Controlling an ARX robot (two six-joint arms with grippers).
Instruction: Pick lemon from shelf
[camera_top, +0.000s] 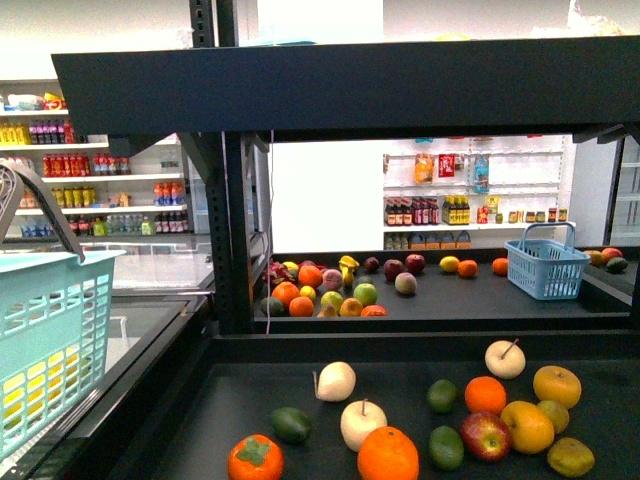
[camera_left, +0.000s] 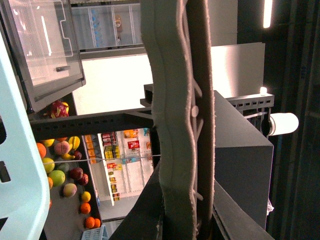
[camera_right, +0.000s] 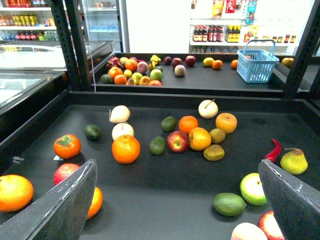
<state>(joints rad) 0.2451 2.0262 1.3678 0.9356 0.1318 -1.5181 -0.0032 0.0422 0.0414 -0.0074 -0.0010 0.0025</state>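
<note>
Lemon candidate: a yellow oval fruit (camera_top: 527, 427) lies at the lower right of the front view, on the near dark tier of the shelf (camera_top: 240, 390). It touches a red apple (camera_top: 486, 436) on its left and sits just below an orange (camera_top: 485, 394). I cannot tell for certain that it is the lemon. In the right wrist view the same yellow fruit (camera_right: 199, 138) sits near the middle of the frame, beside the red apple (camera_right: 177, 141).

A second small yellow fruit (camera_top: 449, 264) lies on the far tier, right of centre in the front view, next to a small orange one (camera_top: 467, 268).

Also on the near tier are 3 white apple-like fruits (camera_top: 362, 424), a large orange (camera_top: 387, 455), a persimmon-like fruit (camera_top: 255, 458) and several dark green ones. A blue basket (camera_top: 545, 262) stands on the far tier at the right. A pale teal basket (camera_top: 45, 350) fills the lower left of the front view, with its handle raised.

The right tool (camera_right: 176, 165) has its 2 grey fingers (camera_right: 65, 205) spread wide at the bottom corners of its wrist view. It holds nothing and hangs above the near tier.

The left tool (camera_left: 191, 60) shows 2 padded grey fingers (camera_left: 170, 125) lying close together down the middle of its view. I cannot tell whether anything is pinched between them.

White store shelves of bottles (camera_top: 100, 165) stand in the background at the left and at the right. Their labels are too small to read, and no brand or writing can be made out anywhere.
</note>
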